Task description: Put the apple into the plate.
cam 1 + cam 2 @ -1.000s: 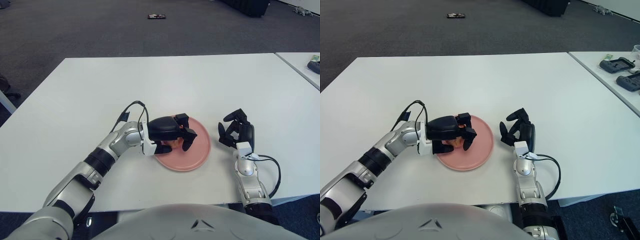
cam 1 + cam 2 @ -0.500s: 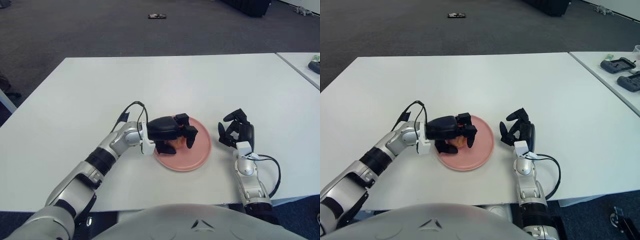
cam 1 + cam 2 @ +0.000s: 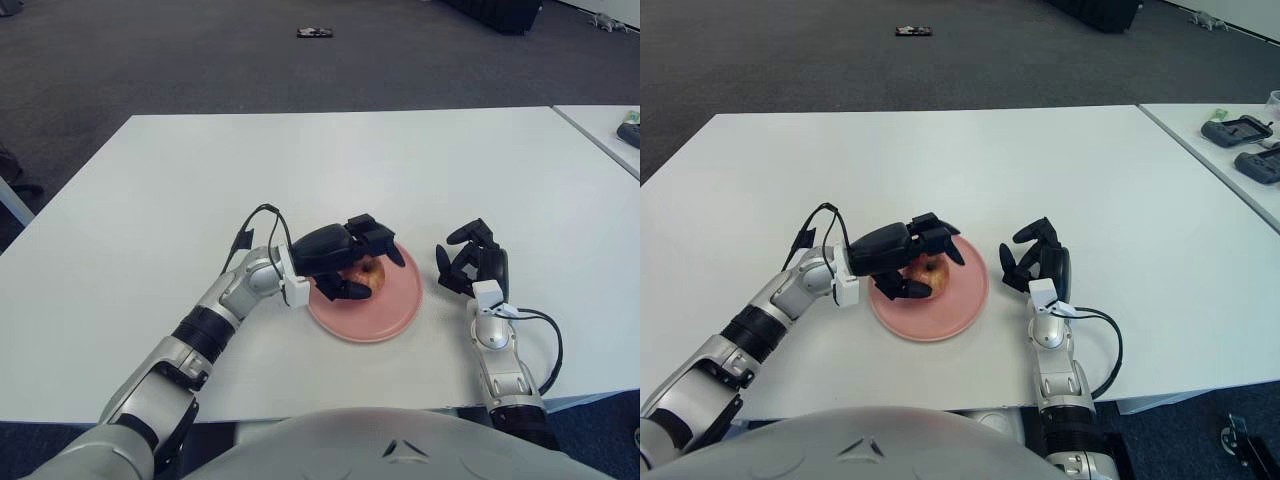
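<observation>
A reddish-yellow apple [image 3: 931, 271] sits near the centre of the pink plate [image 3: 385, 312], near the middle of the white table. My left hand [image 3: 372, 268] reaches in from the left and hovers around the apple. Its fingers are lifted and spread above the fruit, the thumb lies low at its front, and the grip looks loosened. My right hand [image 3: 470, 262] shows just to the right of the plate, upright, with relaxed bent fingers holding nothing.
The white table [image 3: 300, 160] stretches far back and to both sides. A second table [image 3: 610, 125] stands at the right with dark devices [image 3: 1238, 130] on it. A small dark object [image 3: 313, 33] lies on the carpet beyond.
The left hand's fingers, earlier wrapped over the apple and hiding it, have lifted and spread, so the apple now shows on the plate. The right hand has not moved.
</observation>
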Motion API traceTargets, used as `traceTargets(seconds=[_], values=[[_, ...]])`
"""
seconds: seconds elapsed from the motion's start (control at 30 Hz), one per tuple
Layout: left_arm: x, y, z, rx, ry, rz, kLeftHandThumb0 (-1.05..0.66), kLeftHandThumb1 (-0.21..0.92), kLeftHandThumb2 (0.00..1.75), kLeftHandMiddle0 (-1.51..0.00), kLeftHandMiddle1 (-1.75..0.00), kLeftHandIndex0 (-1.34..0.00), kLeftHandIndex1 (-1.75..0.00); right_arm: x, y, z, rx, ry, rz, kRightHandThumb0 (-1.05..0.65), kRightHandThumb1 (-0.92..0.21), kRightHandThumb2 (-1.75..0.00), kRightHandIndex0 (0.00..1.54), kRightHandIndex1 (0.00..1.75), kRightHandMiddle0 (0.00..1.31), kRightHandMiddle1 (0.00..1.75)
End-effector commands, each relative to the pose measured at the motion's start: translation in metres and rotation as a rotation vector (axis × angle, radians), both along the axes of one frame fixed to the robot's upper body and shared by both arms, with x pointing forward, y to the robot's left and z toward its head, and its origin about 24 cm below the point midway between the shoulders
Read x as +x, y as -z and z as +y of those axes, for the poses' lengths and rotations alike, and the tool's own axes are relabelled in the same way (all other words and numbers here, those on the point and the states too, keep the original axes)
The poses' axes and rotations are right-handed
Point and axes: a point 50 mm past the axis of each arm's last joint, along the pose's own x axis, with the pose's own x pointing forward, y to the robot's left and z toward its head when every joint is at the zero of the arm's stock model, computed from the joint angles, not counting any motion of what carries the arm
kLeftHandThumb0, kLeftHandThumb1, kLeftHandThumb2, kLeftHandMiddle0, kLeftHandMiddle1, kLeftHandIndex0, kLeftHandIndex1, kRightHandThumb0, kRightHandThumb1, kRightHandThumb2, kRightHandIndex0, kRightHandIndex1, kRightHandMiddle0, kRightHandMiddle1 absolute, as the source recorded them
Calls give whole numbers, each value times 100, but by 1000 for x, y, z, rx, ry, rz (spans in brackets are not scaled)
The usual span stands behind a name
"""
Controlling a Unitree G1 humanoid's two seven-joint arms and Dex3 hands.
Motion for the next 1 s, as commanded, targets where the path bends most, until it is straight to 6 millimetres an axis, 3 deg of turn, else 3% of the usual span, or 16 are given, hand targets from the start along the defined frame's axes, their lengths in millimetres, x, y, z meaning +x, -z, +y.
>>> traceTargets(seconds=[0.0,0.3,0.5,0.97], values=[[8,-9,7,-58,-45,-34,-77,64,84,0,-5,0,-46,1,-4,-2,-2,11,-10,-41,-55,-103,78,174,43,175],[16,-13,27,-177,-147,22,-86,59,83,0,0,0,-27,1,-4,-2,-1,16,-16,-41,-55,-103,78,174,43,175],[22,-7,41,-244,-209,105,-93,62,80,0,0,0,-21,1,-4,-2,2,16,-20,-41,-56,-102,78,174,43,175],[21,0,64,-580,-437,270,-96,67,75,-1,-1,0,-26,0,-4,-1,-9,9,-24,-41,-54,-104,82,175,44,175]])
